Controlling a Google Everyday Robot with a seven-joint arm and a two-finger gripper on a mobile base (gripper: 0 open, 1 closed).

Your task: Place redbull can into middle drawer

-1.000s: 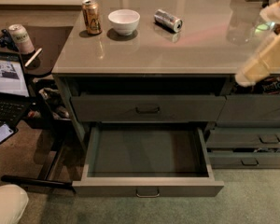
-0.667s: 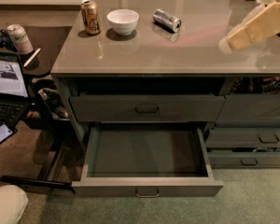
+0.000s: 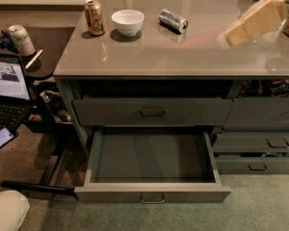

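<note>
Silver and slim, the redbull can (image 3: pixel 173 20) lay on its side on the glossy grey countertop (image 3: pixel 183 54), its open end turned toward the right front. We saw it just to the right of a white bowl (image 3: pixel 127 21), near it but not touching. A gold-brown can (image 3: pixel 94 17) stood upright to the left of the bowl.

At the right edge of the counter we found the gripper (image 3: pixel 237 32), a cream-coloured, blurred shape slanting down and leftward above the surface. It was well apart from the redbull can, with bare countertop between them. We could not tell whether it was open or closed, and we could make out nothing held in it.

Below the counter, the top drawer (image 3: pixel 151 110) was closed, its small dark handle centred. The middle drawer (image 3: pixel 183 194) under it was pulled out toward us, a wide, shallow grey-green box; we could see its floor and nothing lying on it. Narrower grey-green drawer fronts (image 3: pixel 269 143) sat to its right.

To the left, a pale can stood on a dark side table (image 3: pixel 53 42), and an open laptop (image 3: pixel 7 88) sat below it, screen lit
</note>
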